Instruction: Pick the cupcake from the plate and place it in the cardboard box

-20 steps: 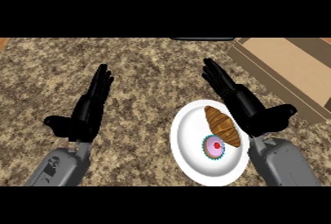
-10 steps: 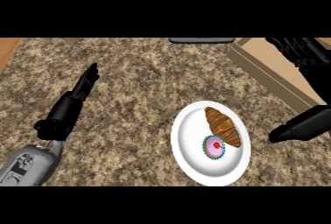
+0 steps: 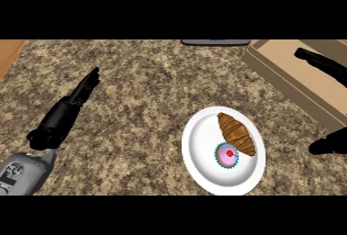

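Speckled stone covered the table (image 3: 149,82), where the cupcake (image 3: 227,156) sat untouched on the plate (image 3: 203,160) beside a croissant (image 3: 237,133), the box (image 3: 298,78) at the right edge waited unfilled, the left hand (image 3: 71,110) lay straight-fingered, and the right hand's (image 3: 325,64) grip I could not tell.
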`<state>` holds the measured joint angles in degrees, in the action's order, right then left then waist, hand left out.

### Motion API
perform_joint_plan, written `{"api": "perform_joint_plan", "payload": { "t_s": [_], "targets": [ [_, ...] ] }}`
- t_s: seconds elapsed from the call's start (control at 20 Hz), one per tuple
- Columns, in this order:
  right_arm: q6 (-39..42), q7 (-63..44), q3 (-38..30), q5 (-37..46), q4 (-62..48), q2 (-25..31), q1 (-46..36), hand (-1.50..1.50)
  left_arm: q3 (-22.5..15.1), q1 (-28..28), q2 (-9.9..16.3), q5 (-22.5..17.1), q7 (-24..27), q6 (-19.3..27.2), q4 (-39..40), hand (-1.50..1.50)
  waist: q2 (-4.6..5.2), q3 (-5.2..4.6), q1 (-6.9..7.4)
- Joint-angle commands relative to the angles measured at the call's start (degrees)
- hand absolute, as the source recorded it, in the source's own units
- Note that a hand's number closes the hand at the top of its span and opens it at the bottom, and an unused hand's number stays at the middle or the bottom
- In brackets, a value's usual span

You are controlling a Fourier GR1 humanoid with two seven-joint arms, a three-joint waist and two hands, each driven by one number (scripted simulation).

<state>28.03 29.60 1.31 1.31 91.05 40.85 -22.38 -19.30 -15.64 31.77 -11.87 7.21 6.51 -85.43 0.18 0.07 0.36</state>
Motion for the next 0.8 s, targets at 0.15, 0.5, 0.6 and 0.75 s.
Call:
{"api": "perform_joint_plan", "payload": {
  "t_s": [0.15,0.5,0.6,0.75],
  "targets": [
    [1.2,-0.9,8.2,16.0,6.4,5.9,-1.5,-1.50,1.2,1.3,0.5,0.6,0.7,-1.4,-0.4,0.00,-0.26,-0.16,0.16],
    [6.3,-10.2,15.2,23.6,19.9,7.4,-0.5,-1.50,3.4,2.7,2.0,-0.4,-1.5,-3.6,-3.9,0.00,-0.50,-0.12,0.00],
    [7.7,-17.6,18.0,26.2,24.9,6.3,-0.7,-1.50,2.1,3.7,-0.6,2.2,1.8,-1.8,-0.8,0.00,-0.45,-0.18,-0.50],
    [11.8,-24.3,19.4,26.8,30.4,4.5,-0.8,-1.50,1.8,0.5,-3.8,4.0,0.4,-0.8,1.9,0.00,-0.34,-0.15,-0.95]
  ]
}}
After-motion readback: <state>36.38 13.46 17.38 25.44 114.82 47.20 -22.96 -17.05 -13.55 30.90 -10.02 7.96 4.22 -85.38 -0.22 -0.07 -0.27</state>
